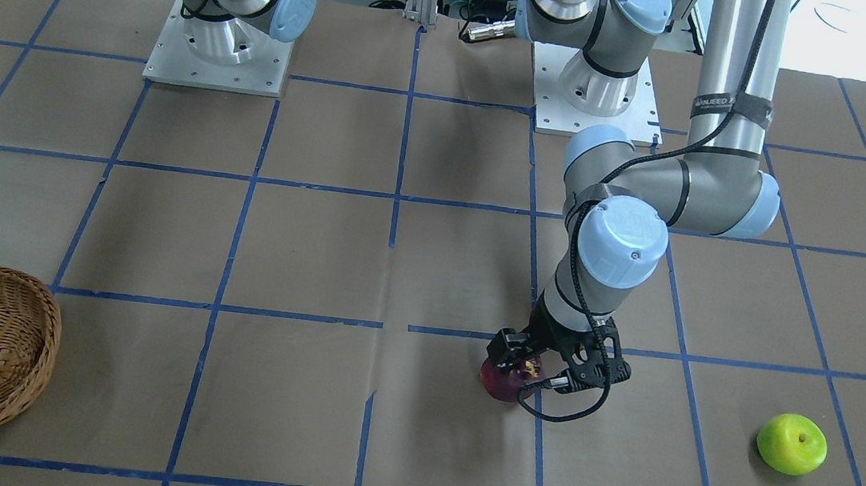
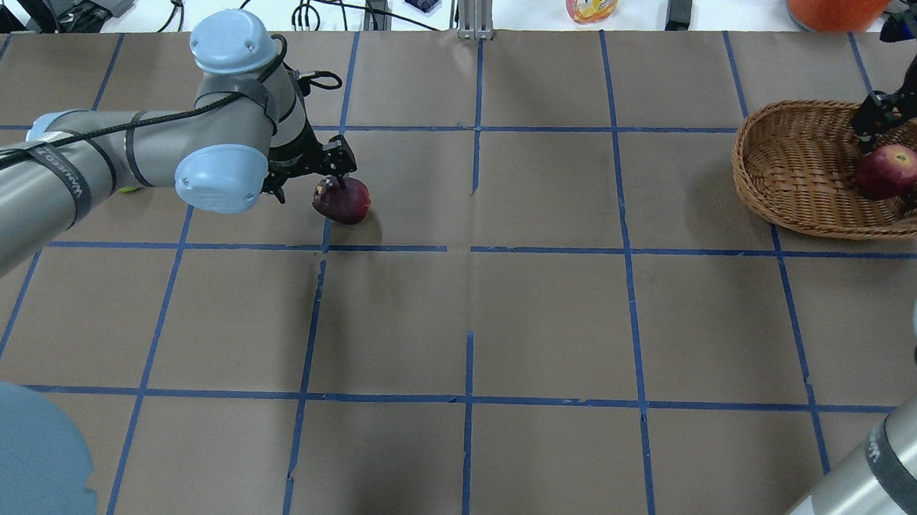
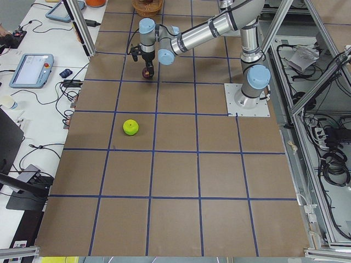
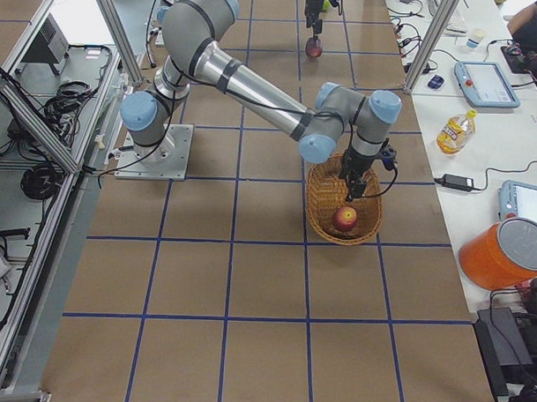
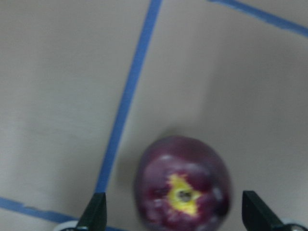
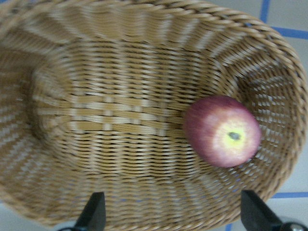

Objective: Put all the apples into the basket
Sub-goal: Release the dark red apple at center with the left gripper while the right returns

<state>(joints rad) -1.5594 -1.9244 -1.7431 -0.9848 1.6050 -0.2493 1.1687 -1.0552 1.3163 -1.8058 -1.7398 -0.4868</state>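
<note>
Maroon apple [image 5: 183, 187] rests on the table [image 1: 320, 247] between the spread jaws of the empty left gripper [image 5: 172, 204]. Red apple [image 6: 222, 131] lies in the basket [image 6: 120, 72] beneath the wide-open, empty right gripper [image 6: 171, 204]. Green apple [image 1: 792, 443] sits well apart.

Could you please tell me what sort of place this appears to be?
Probably a robotics lab: a left arm and a right arm bolted to a table gridded with blue tape, with a teach pendant and cables nearby.
</note>
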